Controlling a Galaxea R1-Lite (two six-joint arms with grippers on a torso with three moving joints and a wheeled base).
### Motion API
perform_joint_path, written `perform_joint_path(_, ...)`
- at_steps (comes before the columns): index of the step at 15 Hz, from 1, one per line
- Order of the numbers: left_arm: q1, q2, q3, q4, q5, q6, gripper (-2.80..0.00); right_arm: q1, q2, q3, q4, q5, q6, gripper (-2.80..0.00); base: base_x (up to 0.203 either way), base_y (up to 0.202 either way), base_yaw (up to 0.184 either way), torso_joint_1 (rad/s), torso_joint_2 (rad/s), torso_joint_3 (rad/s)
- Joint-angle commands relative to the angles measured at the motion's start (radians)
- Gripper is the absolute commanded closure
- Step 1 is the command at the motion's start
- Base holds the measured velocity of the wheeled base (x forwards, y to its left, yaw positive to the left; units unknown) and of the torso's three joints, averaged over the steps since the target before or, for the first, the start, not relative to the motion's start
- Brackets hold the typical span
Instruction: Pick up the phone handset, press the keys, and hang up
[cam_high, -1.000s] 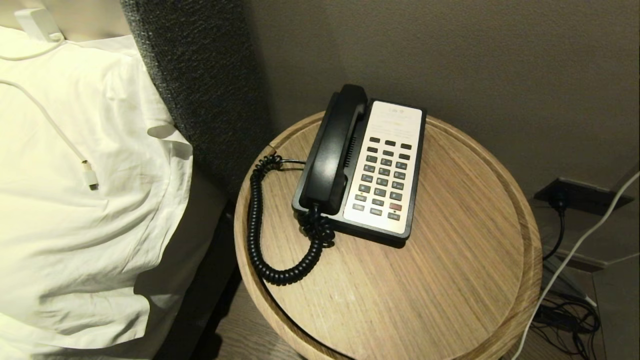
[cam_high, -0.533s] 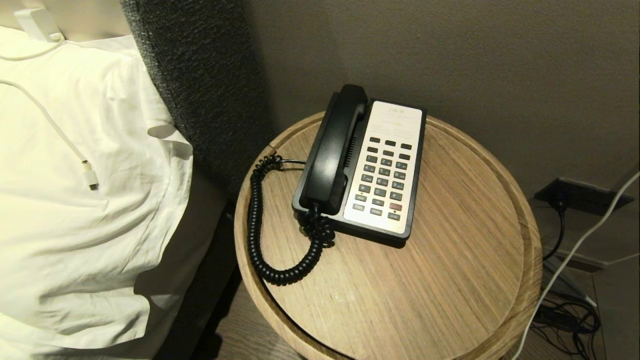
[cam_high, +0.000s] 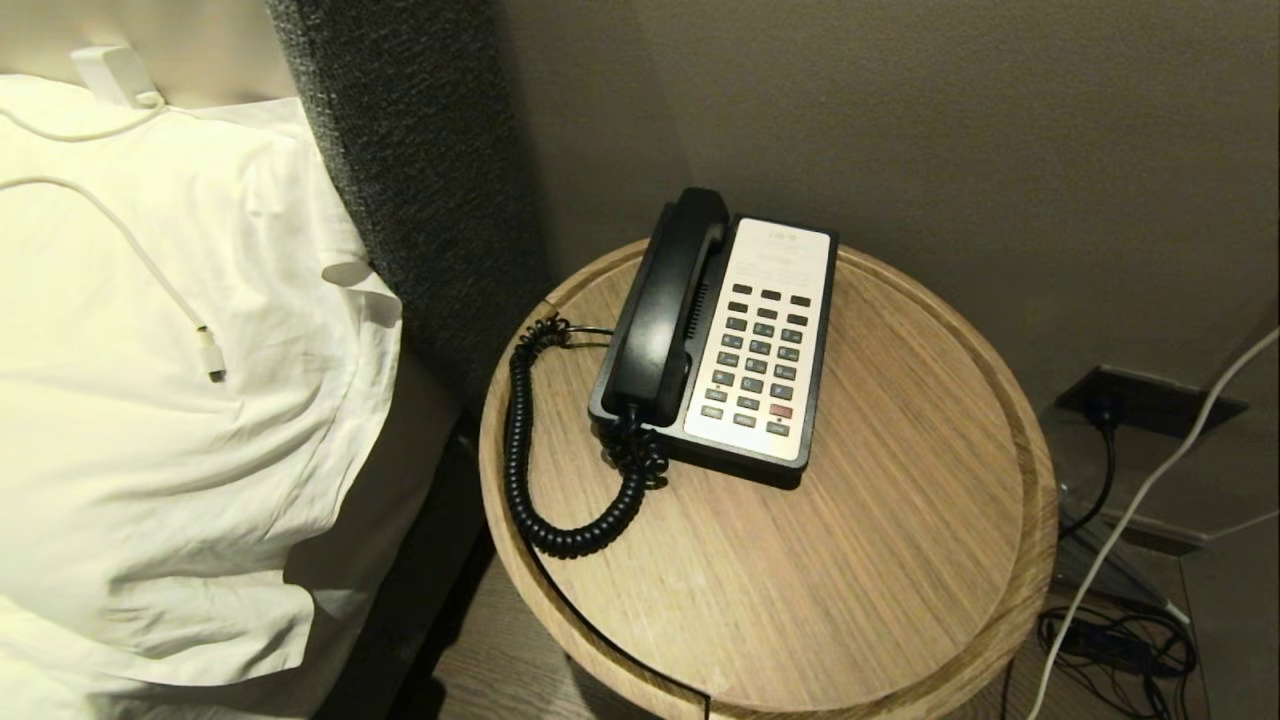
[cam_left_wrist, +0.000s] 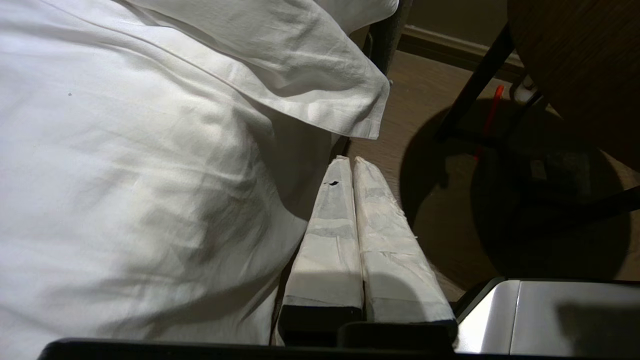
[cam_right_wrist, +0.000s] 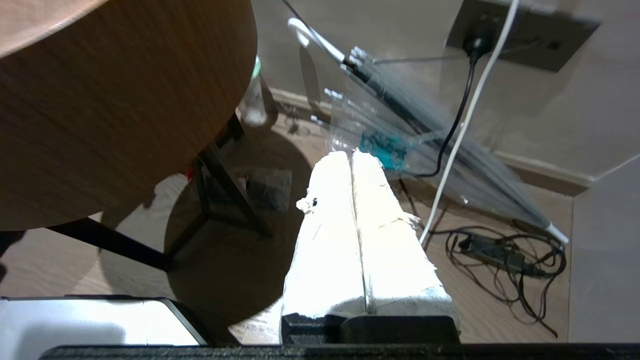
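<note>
No writing can be read: the faint print at the top of the phone's white faceplate is too small to make out.

The phone handset is a long, curved piece of glossy black plastic. It lies in its cradle along the left side of the black phone base, with its long axis running from the near end up toward the wall, leaning a little to the right. From its near end a black coiled cord loops out toward the left rim of the table and back. The keys are small dark grey rectangles in rows on the faceplate, with one red button near the bottom right.

The phone stands on the far left part of a round, pale wood-grain table with a raised rim. To its left lies a crumpled white pillow with a white charging cable across it.

The left gripper hangs low beside the bedding, its white-wrapped fingers pressed together and empty. The right gripper hangs below the table's edge, above the floor, fingers likewise together and holding nothing.
</note>
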Motion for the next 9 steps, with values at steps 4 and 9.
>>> perform_joint_path(4, 0.000, 0.002, 0.000, 0.001, 0.001, -0.005, 0.00, 0.000, 0.000, 0.000, -0.001, 0.000, -0.001, 0.00, 0.000, 0.000, 0.000, 0.002, 0.00, 0.200)
perform_joint_path(9, 0.000, 0.002, 0.000, 0.001, 0.001, -0.005, 0.00, 0.002, 0.000, 0.000, 0.000, 0.000, -0.001, 0.00, 0.000, 0.000, 0.000, 0.002, 0.00, 0.204)
